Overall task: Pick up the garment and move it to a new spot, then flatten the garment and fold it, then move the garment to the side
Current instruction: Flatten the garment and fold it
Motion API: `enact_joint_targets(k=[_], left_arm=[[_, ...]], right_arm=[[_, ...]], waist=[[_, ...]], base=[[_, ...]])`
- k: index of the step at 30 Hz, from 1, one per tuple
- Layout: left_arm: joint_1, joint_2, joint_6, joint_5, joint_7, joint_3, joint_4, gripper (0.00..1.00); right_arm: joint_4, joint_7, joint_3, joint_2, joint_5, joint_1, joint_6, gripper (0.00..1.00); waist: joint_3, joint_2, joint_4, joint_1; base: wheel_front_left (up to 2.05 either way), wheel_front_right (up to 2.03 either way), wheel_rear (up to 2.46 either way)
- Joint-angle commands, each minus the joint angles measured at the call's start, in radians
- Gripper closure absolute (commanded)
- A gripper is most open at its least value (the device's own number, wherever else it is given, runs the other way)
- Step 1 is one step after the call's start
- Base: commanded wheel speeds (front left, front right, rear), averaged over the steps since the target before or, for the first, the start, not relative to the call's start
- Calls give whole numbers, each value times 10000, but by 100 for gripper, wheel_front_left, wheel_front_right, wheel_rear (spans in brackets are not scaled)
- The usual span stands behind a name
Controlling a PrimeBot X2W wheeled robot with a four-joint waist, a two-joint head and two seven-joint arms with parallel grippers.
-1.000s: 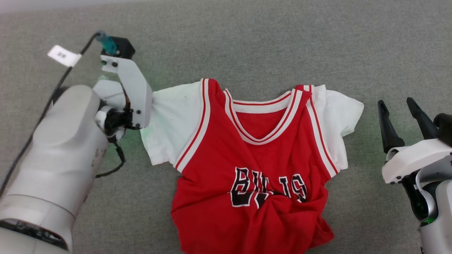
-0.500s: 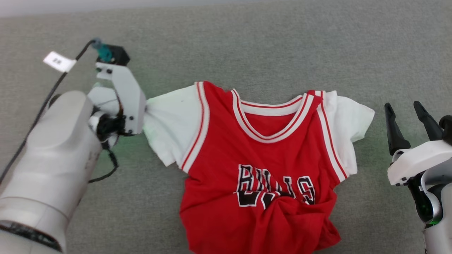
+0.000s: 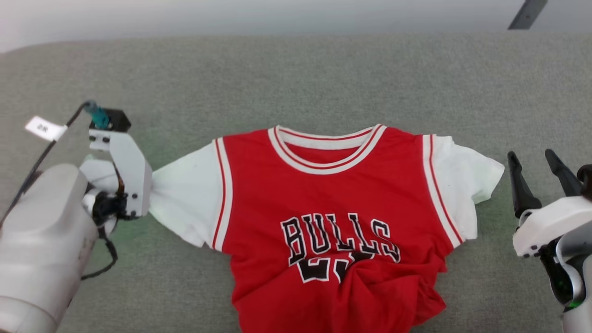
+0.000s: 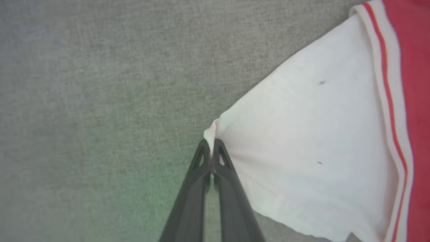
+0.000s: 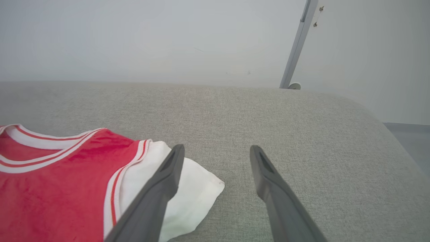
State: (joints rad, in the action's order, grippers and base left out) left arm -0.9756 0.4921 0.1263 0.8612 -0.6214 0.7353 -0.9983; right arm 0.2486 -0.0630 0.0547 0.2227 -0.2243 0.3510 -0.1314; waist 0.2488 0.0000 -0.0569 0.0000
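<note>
**Left jaws pinch the sleeve tip; right jaws stand open beside the shirt**

The red Bulls T-shirt [image 3: 323, 194] lies front-up in the middle of the grey upholstered surface [image 3: 296, 78], collar toward 12 o'clock and hem toward 6 o'clock. Its chest is spread fairly flat, with the black "BULLS" lettering [image 3: 340, 238] readable. Below the lettering the red cloth is bunched into folds toward 5 o'clock, and these folds cover part of the number.

At the shirt's 9 o'clock, the left gripper [image 4: 211, 148] has its jaws closed together on the very tip of the white left sleeve [image 4: 302, 134]. A small nub of cloth sticks out past the fingertips. The sleeve runs from that pinch in a taut, narrowing wedge toward the striped shoulder seam [image 4: 389, 111]. In the head view a white bracket [image 3: 127, 175] on the left wrist hides the fingers, and the sleeve tip disappears behind it. A dark cable with a white tag [image 3: 45, 128] runs off toward 7 o'clock.

At the shirt's 3 o'clock, the right gripper [image 3: 531, 155] holds nothing. Its jaws are spread wide and its fingers point toward 12 o'clock. The white right sleeve [image 3: 467, 180] lies just beside it, hem edge slightly curled, and in the head view a strip of bare grey fabric separates the two. In the right wrist view, a pale wall and a slanted grey metal post [image 5: 297, 47] stand beyond the surface's far edge at 12 o'clock.
</note>
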Motion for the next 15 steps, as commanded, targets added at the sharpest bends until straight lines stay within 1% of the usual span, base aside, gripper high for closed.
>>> enact_joint_targets(k=[1,3,8,15], left_arm=[[195,103,-53,-37,-18,31,-47,100],[347,190,-60,-27,-33,57,-26,100],[646,369,-241,-7,109,44,-9,100],[955,469,-216,300,296,-140,26,100]], right_arm=[[-19,-41,-11,36,-8,-214,15,0],[-55,-61,-59,44,-45,-209,15,0],[-104,-82,-127,82,-114,-358,15,0],[-316,195,-96,119,-216,-417,15,0]], waist=[[-182,0,143,0],[-283,0,177,0],[-501,0,206,0],[-724,0,150,0]], base=[[0,0,0],[0,0,0],[0,0,0],[0,0,0]])
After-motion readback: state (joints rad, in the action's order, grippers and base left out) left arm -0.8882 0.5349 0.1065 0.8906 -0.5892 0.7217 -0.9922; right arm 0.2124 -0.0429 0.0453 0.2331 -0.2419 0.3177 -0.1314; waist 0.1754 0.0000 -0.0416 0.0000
